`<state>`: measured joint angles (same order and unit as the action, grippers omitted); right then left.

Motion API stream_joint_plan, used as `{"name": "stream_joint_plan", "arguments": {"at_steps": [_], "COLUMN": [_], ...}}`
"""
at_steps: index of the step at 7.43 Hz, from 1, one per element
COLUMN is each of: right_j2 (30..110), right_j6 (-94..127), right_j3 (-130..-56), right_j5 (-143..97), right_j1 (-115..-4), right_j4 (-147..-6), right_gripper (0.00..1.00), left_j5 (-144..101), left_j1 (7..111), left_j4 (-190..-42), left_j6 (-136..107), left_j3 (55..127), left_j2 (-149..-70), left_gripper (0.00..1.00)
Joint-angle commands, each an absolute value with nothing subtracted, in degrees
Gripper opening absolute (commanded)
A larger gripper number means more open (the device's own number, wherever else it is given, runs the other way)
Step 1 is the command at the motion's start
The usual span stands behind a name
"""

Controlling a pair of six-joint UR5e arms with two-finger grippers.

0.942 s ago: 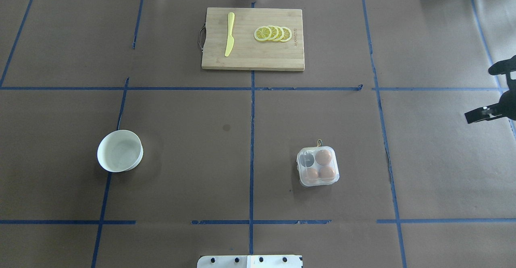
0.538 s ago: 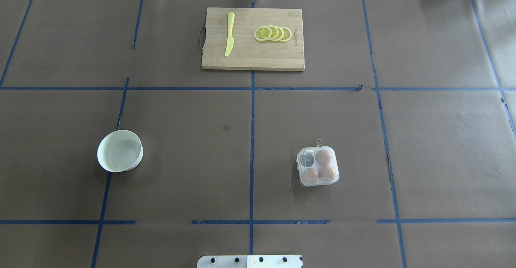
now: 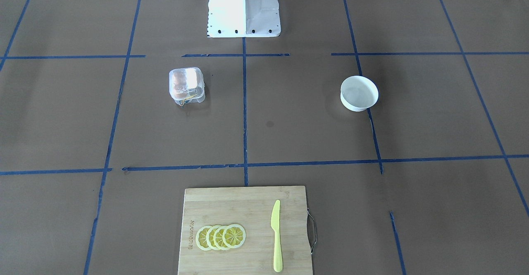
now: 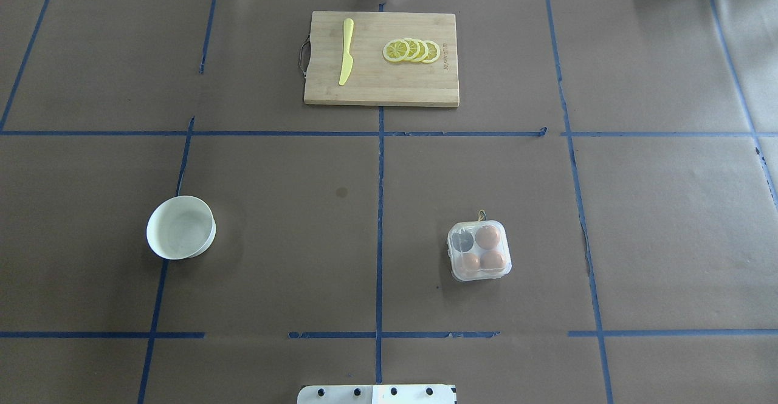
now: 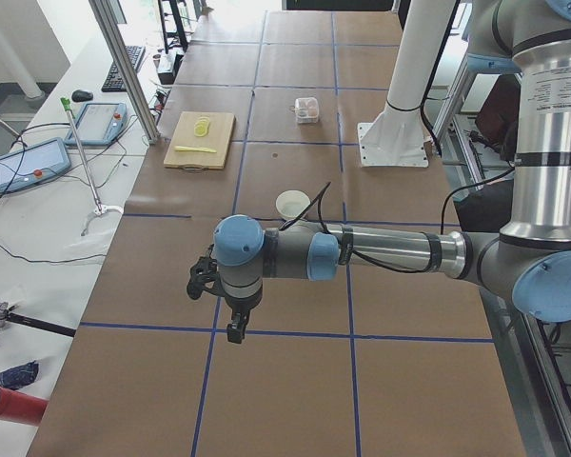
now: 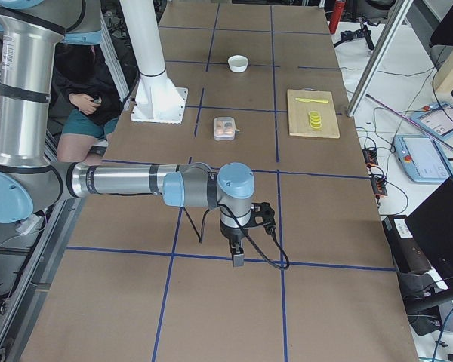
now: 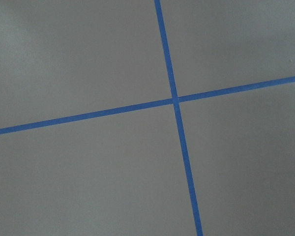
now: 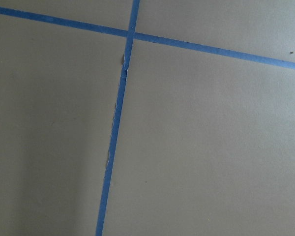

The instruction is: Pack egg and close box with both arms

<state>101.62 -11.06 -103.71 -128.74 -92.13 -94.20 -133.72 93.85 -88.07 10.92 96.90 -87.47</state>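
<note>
I see the clear egg box (image 4: 463, 243) on the table's right half, near the base, with three brown eggs (image 4: 488, 237) inside and one cup unfilled. The left gripper (image 5: 230, 319) and right gripper (image 6: 238, 249) hang well away at opposite table ends; I cannot tell whether their fingers are apart or together.

A round white bowl (image 4: 180, 228) stands upright over a blue tape line (image 4: 380, 167) on the brown paper table cover (image 4: 273, 258). Well apart from it, at the table's far edge, lies a wooden cutting board (image 4: 381, 85). On it are a yellow plastic knife (image 4: 346, 51) and, beside the knife, four overlapping lemon slices (image 4: 412, 50).
</note>
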Motion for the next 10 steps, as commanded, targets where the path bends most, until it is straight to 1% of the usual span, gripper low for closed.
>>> {"name": "stream_joint_plan", "arguments": {"at_steps": [1, 10], "right_j2": [102.56, 102.22], "right_j6": [-11.34, -11.51], "right_j3": [-103.01, -101.87], "right_j5": [-129.37, -129.64], "right_j1": [-92.2, -92.11], "right_j4": [-93.7, -92.29], "right_gripper": [1.0, 1.0], "left_j5": [-133.77, -133.77], "left_j1": [93.87, 93.87], "left_j4": [-88.15, -88.15], "left_j6": [10.9, 10.9], "left_j3": [96.86, 96.77], "left_j2": [-87.36, -87.28], "left_gripper": [1.0, 1.0]}}
